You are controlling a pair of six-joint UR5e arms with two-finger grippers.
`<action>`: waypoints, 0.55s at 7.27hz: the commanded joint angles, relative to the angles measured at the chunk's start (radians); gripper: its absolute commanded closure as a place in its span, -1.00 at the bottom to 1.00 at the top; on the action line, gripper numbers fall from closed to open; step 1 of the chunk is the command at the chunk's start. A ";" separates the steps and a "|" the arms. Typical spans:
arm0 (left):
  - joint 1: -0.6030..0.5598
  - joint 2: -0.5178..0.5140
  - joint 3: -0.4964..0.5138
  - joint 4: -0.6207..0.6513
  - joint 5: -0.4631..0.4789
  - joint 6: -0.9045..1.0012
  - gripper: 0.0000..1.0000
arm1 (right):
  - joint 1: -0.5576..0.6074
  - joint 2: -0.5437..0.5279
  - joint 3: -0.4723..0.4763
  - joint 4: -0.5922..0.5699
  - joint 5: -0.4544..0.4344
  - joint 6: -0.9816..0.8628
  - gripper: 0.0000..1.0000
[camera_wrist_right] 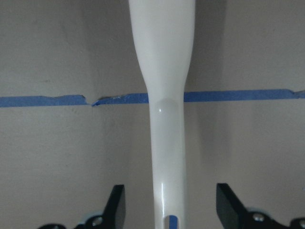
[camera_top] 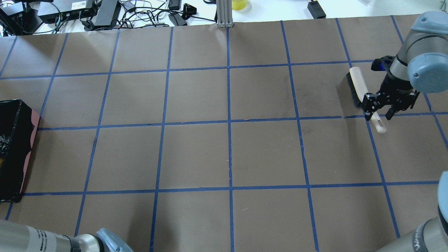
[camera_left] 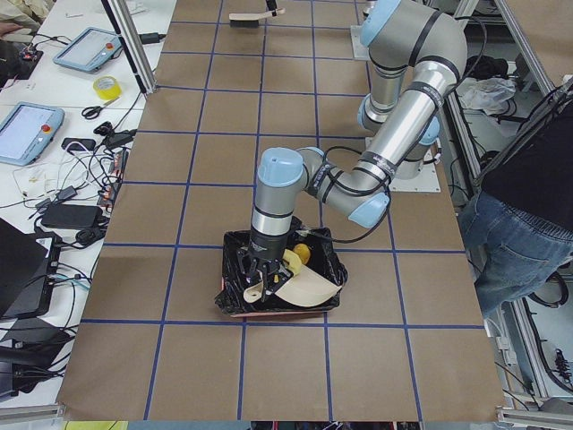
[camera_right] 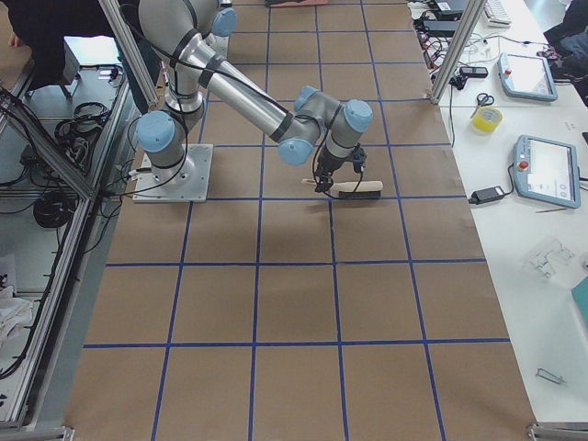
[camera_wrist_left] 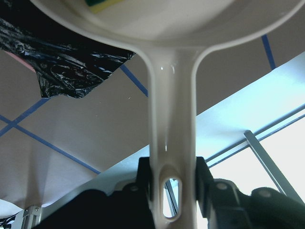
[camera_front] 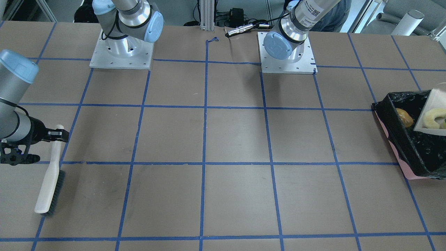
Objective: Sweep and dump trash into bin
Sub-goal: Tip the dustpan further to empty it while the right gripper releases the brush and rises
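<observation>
Dustpan, clamped in left gripper, tips over bin — slice and sponge sit in it; a steeper tilt, lip inside, should shed them. Right gripper gapes astride brush.

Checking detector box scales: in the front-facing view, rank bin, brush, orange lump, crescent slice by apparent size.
1. bin
2. brush
3. orange lump and crescent slice: look alike, and the slice is clipped by the frame edge, so unranked.
</observation>
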 commanded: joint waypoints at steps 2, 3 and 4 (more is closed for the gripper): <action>0.000 0.030 -0.038 0.151 -0.016 0.043 1.00 | 0.035 -0.188 -0.138 0.169 0.056 0.018 -0.99; 0.000 0.050 -0.099 0.244 -0.022 0.059 1.00 | 0.039 -0.224 -0.221 0.254 0.058 0.016 -1.00; 0.002 0.079 -0.191 0.342 -0.021 0.059 1.00 | 0.041 -0.253 -0.302 0.359 0.056 0.019 -1.00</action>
